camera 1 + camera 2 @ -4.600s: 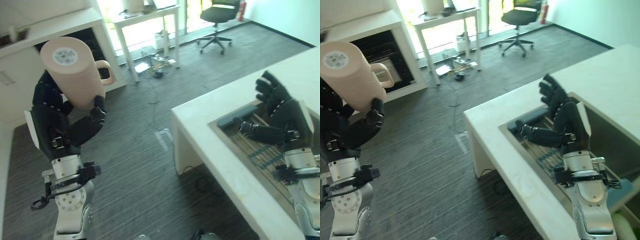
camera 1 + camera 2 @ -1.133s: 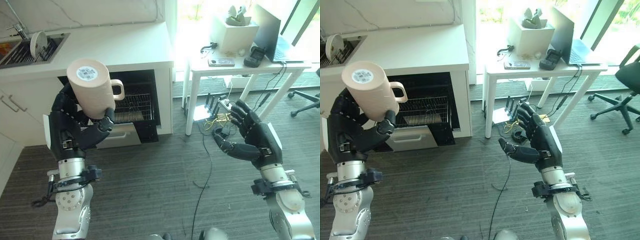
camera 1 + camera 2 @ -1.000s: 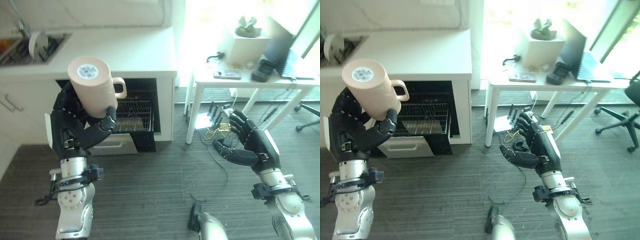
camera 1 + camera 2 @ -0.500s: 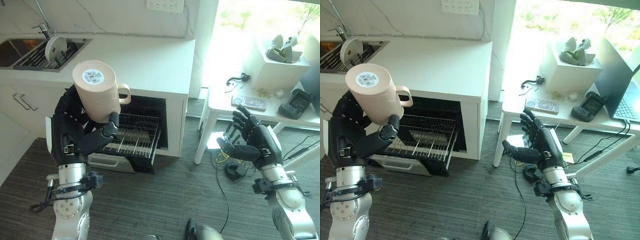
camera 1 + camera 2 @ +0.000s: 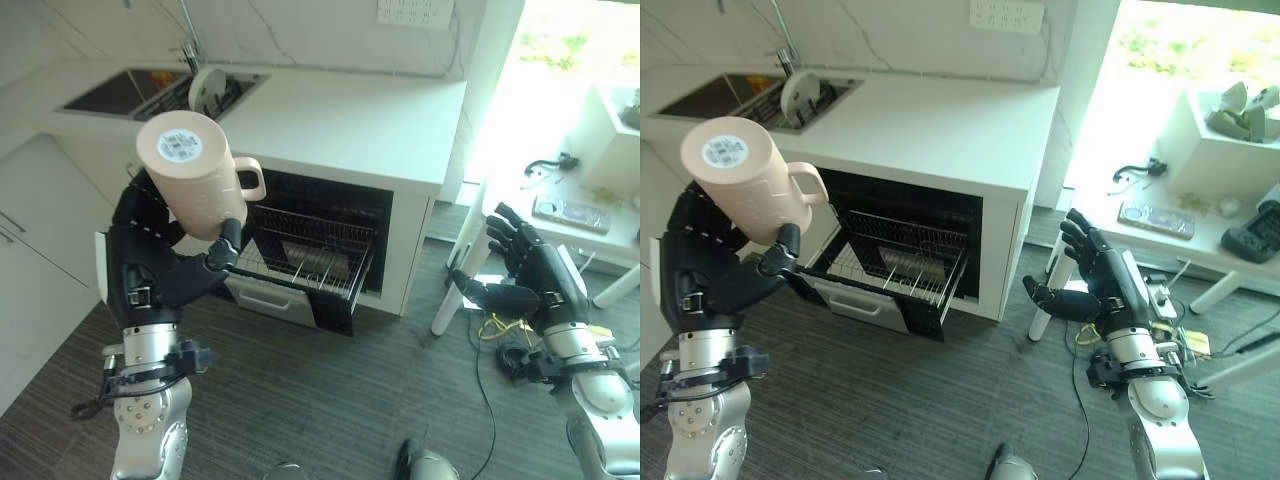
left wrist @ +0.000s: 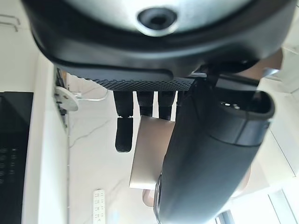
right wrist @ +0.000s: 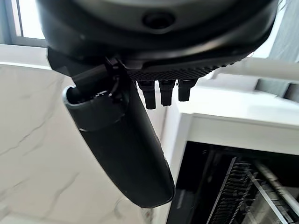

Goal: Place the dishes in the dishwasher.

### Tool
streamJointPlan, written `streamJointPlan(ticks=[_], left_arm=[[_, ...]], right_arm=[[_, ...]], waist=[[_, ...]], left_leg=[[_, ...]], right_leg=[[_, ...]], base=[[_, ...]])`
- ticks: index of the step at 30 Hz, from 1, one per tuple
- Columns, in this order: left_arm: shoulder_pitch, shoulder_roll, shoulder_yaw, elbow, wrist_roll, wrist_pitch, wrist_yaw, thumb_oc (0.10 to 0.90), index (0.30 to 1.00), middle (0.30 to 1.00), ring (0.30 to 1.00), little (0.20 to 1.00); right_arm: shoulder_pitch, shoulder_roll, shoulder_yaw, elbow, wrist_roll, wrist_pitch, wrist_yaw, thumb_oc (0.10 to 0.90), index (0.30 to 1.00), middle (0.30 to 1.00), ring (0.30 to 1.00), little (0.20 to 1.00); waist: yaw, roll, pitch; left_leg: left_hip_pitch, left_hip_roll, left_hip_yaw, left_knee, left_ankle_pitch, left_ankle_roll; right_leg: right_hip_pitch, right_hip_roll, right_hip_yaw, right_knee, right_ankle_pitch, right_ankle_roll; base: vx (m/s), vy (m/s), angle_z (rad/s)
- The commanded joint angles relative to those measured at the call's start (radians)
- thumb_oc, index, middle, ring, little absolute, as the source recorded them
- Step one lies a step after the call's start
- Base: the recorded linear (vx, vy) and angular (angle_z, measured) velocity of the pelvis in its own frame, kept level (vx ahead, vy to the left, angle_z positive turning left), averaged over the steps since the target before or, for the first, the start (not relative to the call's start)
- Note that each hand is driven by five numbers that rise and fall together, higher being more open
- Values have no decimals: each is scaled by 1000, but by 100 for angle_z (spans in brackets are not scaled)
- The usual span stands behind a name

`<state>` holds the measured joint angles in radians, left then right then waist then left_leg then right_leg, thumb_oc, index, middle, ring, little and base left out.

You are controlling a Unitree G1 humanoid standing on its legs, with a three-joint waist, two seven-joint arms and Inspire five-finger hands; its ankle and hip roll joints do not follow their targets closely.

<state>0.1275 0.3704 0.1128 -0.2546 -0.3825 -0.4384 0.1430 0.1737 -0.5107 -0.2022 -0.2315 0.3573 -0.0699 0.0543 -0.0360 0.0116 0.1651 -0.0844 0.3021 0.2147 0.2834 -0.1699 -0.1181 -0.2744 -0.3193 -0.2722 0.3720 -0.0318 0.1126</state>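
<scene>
A tall beige mug [image 5: 193, 187] with a side handle sits bottom-up in my left hand [image 5: 150, 268], whose fingers and thumb curl round its body; the mug's side [image 6: 152, 158] shows past the fingers in the left wrist view. I hold it raised in front of the open dishwasher [image 5: 320, 245] under the white counter, whose wire rack [image 5: 898, 262] is pulled out over the lowered door. My right hand [image 5: 530, 282] hovers at the right with its fingers spread and nothing in it; its thumb [image 7: 121, 140] stands straight in the right wrist view.
A sink [image 5: 165, 92] with a drying rack and a white plate [image 5: 207, 86] lies at the counter's far left. White cabinets [image 5: 40, 260] stand at the left. A white desk [image 5: 1180, 225] with small items stands at the right, cables on the grey floor beneath it.
The camera has swung, so the dishwasher and counter now sit nearer the middle and the sink is further in view. My left hand still holds the mug raised; the right hand stays spread.
</scene>
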Motion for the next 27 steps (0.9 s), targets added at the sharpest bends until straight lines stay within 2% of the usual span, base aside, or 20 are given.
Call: streamJointPlan(ticks=[1,3,5,6,8,11,14,16,17,20,25,27], left_arm=[[-51,72,85,-124,-15,-111,-7,400,300,300,300,300],[-81,83,87,-112,-52,-87,-49,400,300,300,300,300],[-103,78,81,-107,-38,-75,-94,400,300,300,300,300],[-105,79,79,-105,-32,-75,-103,400,300,300,300,300],[-112,83,68,-109,-21,-58,-113,400,300,300,300,300],[-139,101,48,-99,-11,-49,-95,400,300,300,300,300],[-137,113,46,-99,-11,-38,-77,400,300,300,300,300],[-108,108,59,-115,2,-23,-67,400,300,300,300,300],[-104,105,59,-115,6,-22,-69,400,300,300,300,300],[-105,103,53,-109,-7,-13,-92,400,300,300,300,300],[-117,100,42,-96,-44,-15,-112,400,300,300,300,300],[-130,88,22,-87,-88,-12,-102,400,300,300,300,300]], right_arm=[[-77,-7,-57,-110,7,-139,-25,800,900,900,900,900],[-60,6,-73,-109,-11,-147,-50,800,900,900,900,900],[-28,40,-88,-124,0,-156,-56,800,900,900,900,900],[-16,50,-91,-129,-5,-159,-51,800,900,900,900,900],[-1,69,-75,-145,-21,-153,-36,800,900,900,900,900],[-21,74,-56,-136,-25,-147,-41,800,900,900,900,900],[-37,67,-36,-127,-24,-129,-45,800,900,900,900,900],[-45,59,-10,-120,-15,-136,-30,800,900,900,900,900],[-46,58,-6,-119,-12,-140,-33,800,900,900,900,900],[-43,52,6,-116,-1,-148,-65,800,900,900,900,900],[-67,42,15,-100,10,-145,-72,800,900,900,900,900],[-96,29,15,-76,17,-142,-65,800,900,900,900,900]], waist=[[0,-2,-71],[0,-5,-60],[-4,-13,-46],[-7,-14,-44],[-24,-12,-36],[-26,-20,-31],[-10,-35,-33],[11,-48,-37],[11,-51,-38],[-1,-47,-47],[-16,-35,-59],[-21,-33,-60]], left_leg=[[13,-37,19,17,-10,-16],[21,-76,17,17,-23,5],[30,-131,-4,17,-48,40],[32,-144,-11,17,-52,50],[47,-167,-21,17,-73,74],[51,-173,-9,17,-87,80],[66,-173,34,17,-102,84],[97,-169,90,17,-129,87],[101,-172,93,17,-135,90],[102,-173,88,17,-131,98],[105,-153,111,17,-113,85],[133,-146,140,17,-22,46]], right_leg=[[181,4,-32,-72,-101,71],[203,-32,-34,-72,-69,84],[231,-49,-18,-72,-6,84],[233,-48,-13,-72,11,84],[218,-8,-6,-72,50,87],[197,23,-4,-72,20,89],[186,32,-76,-72,-5,89],[178,22,-155,-72,-21,83],[173,26,-153,-72,-18,81],[176,81,-114,-72,-76,55],[190,126,-101,-72,-118,19],[206,153,-85,-72,-147,-13]], base=[[48,530,-11],[73,522,-10],[93,449,31],[103,418,26],[69,330,22],[33,138,-2],[61,28,-35],[116,-93,-84],[118,-123,-68],[135,-213,-47],[157,-286,1],[255,-390,-17]])
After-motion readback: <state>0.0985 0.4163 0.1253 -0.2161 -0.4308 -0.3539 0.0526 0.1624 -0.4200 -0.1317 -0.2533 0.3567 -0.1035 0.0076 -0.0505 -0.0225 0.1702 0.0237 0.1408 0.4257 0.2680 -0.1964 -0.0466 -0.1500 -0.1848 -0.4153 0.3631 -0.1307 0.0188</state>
